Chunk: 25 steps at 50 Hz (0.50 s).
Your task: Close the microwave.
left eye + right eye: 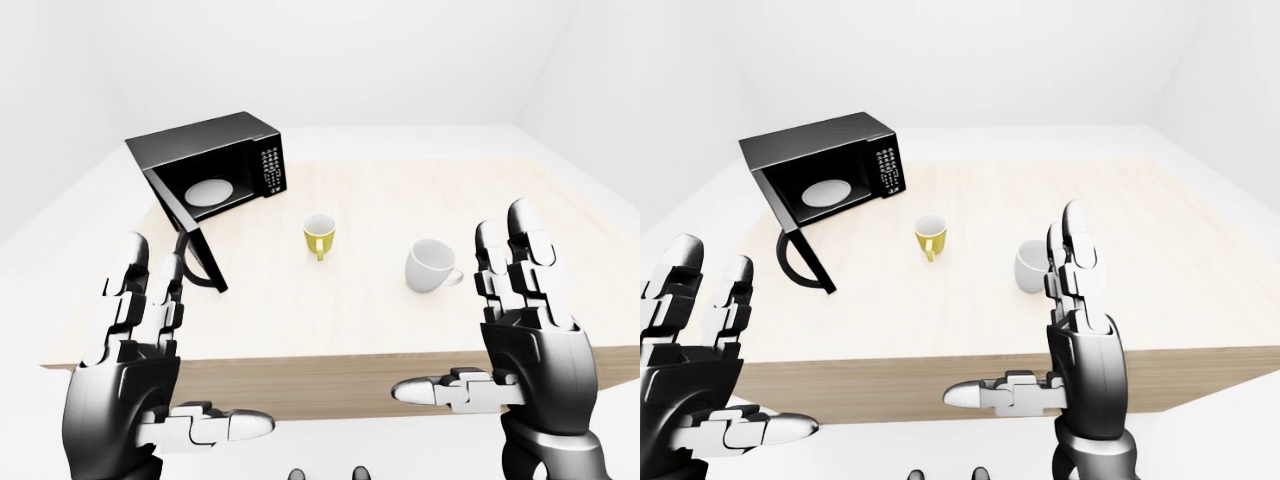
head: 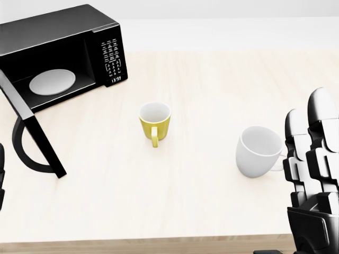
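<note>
A pale wooden table [image 1: 560,215] stands amid plain white walls [image 1: 400,60]
</note>
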Motion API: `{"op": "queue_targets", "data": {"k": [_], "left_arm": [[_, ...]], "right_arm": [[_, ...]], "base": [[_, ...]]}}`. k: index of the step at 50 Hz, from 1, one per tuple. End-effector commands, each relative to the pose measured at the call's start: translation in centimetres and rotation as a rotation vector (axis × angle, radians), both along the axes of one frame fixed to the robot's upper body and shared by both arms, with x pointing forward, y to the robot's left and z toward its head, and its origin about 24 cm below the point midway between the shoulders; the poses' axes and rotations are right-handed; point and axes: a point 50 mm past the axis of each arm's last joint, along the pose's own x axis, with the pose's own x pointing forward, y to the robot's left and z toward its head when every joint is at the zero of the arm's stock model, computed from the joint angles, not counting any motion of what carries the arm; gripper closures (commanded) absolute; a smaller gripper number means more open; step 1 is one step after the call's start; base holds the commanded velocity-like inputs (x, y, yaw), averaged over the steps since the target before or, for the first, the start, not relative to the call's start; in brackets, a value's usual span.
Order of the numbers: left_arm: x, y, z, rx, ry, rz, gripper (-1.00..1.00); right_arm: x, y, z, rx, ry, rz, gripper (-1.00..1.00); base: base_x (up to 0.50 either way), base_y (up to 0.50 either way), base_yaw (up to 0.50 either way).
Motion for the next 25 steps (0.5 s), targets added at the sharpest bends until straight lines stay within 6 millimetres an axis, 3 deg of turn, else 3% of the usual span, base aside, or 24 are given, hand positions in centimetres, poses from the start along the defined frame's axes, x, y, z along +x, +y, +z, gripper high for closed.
{"op": "queue_targets", "data": {"k": [1,25], "left_arm": [[-0.04,-0.01,0.02,0.000,0.001,-0.002,-1.00],[0.03,-0.03,-0.03,0.005,0.005,0.000,-1.00]], "right_arm": [[-0.04,0.09,-0.03,-0.006,0.002,-0.003,-1.00],[0.00,0.22,-0.20,-0.014,0.010,-0.008,-1.00]], "base": [[0.00,0.50,0.00],[0.00,0.50,0.00]]}}
